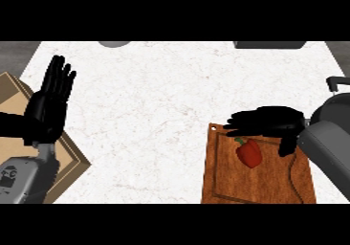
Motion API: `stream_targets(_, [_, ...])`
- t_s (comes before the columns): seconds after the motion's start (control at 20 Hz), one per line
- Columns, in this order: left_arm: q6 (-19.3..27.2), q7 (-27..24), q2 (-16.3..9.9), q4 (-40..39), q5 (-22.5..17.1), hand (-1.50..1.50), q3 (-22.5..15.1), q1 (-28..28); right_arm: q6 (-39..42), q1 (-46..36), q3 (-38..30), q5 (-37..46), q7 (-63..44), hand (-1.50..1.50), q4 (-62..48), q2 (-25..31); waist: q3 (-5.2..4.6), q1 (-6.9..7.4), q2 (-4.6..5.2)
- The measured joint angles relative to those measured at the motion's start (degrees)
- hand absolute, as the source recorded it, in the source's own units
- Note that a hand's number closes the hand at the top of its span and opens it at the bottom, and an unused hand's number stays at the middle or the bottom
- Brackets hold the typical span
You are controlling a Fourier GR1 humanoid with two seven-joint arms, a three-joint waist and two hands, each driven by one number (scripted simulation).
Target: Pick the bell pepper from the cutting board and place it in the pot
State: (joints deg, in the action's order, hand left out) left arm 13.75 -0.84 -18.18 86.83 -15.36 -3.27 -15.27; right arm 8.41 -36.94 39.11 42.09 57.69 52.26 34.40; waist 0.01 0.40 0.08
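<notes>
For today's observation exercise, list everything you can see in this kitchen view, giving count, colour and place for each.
Bell pepper: one, red with a green stem, lying on the cutting board.
Cutting board: one, reddish-brown wood, lower right of the counter.
Counter: one, white marble, fills most of the view.
Pot: one, dark grey, right edge, partly cut off.
Box: one, tan, left edge.
Left hand: one, black, open, fingers up, resting at left.
Right hand: one, black, above the pepper's stem end.
</notes>
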Motion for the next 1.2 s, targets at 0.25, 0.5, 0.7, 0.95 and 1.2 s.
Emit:
stream_targets(0.25, [-1.4, 1.93, -0.51, 1.95, 0.04, 0.0, 1.82, 0.46, -0.58, 1.2, -1.22, 3.6, -0.46, -1.5, -1.87, -4.26, 0.0, 0.01, -0.03])
stream_targets(0.5, [-1.73, 1.87, 1.07, 1.9, 1.37, 0.0, 1.98, 0.84, -1.2, 1.74, -2.36, 6.88, 0.25, -1.5, -3.89, -7.0, -0.01, -0.05, -0.04])
stream_targets(0.7, [-2.7, 1.65, 1.52, 1.76, 1.77, 0.0, 2.9, 0.87, -1.66, 1.96, -3.18, 9.27, 0.73, -1.5, -5.5, -8.73, -0.15, -0.02, -0.14])
stream_targets(0.95, [-3.01, 1.99, 1.92, 1.44, 2.17, 0.0, 3.19, 0.41, -4.08, 2.26, -1.29, 12.17, 2.82, 1.5, -5.42, -10.38, -0.45, 0.03, -0.3])
stream_targets(1.2, [-3.53, 1.85, 1.79, 1.28, 2.39, 0.0, 3.91, 0.58, -6.56, 4.27, -0.68, 13.53, 4.28, 1.5, -2.28, -10.17, -0.74, -0.07, -0.65])
